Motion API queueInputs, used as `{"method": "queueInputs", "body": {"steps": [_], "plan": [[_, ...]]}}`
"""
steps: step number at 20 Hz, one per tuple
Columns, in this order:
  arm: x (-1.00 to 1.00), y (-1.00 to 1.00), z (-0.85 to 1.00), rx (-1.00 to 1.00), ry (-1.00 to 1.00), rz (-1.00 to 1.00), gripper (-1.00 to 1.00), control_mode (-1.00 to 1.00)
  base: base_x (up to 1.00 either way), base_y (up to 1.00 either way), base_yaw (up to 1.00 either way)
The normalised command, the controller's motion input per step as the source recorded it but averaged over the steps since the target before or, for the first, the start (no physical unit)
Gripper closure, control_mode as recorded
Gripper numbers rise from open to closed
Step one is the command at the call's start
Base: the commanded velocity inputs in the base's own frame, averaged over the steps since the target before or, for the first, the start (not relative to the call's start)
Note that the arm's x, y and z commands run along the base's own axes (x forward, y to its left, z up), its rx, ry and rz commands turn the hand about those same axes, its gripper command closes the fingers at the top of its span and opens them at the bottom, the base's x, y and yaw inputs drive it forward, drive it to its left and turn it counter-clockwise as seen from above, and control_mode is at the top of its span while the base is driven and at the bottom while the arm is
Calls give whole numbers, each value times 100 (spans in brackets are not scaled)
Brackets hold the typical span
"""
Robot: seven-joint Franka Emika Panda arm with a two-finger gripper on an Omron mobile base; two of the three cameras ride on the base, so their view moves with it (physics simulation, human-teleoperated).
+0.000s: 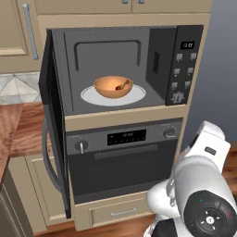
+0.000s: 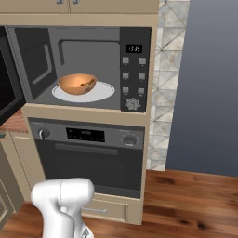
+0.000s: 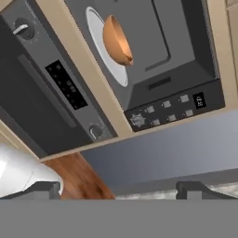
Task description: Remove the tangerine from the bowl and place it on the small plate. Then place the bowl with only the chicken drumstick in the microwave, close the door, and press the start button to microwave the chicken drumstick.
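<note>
The microwave (image 1: 125,69) is standing open, built into tan cabinetry above the oven (image 1: 125,157). The bowl (image 1: 113,86) is sitting upright inside the cavity, centred on the grey-white turntable disc (image 1: 90,97). The chicken drumstick (image 1: 122,85) is lying inside the bowl, leaning toward its right wall.

The left base view is showing the door (image 1: 52,125) swung fully out to the left, seen nearly edge-on, with its curved handle (image 1: 46,152) facing away from the cavity. The right base view is showing the door as a dark slab at the left edge (image 2: 8,79), and it is giving a clearer look at the button panel (image 2: 134,74) with its lit clock display (image 2: 134,49) and the wooden floor (image 2: 195,200) to the right of the cabinetry.

The hand view is rolled sideways; in it the bowl (image 3: 117,41) is appearing on edge against the disc, and the drumstick is hidden. The gripper (image 3: 125,189) is pointing toward the appliances from well back, its jaws spread wide and holding nothing, with the two fingertips (image 3: 46,188) far apart at the bottom.
</note>
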Motion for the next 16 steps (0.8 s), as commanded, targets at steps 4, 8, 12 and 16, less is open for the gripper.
{"method": "queueInputs", "body": {"steps": [4,8,12,16], "plan": [[-66,35,0,-9,-5,0,-100,-100,0,0,0],[-31,69,0,-14,-3,0,-100,-100,0,0,0],[-36,68,0,-10,-13,1,-100,-100,0,0,0],[-53,58,2,-10,-18,3,-100,-100,0,0,0]]}}
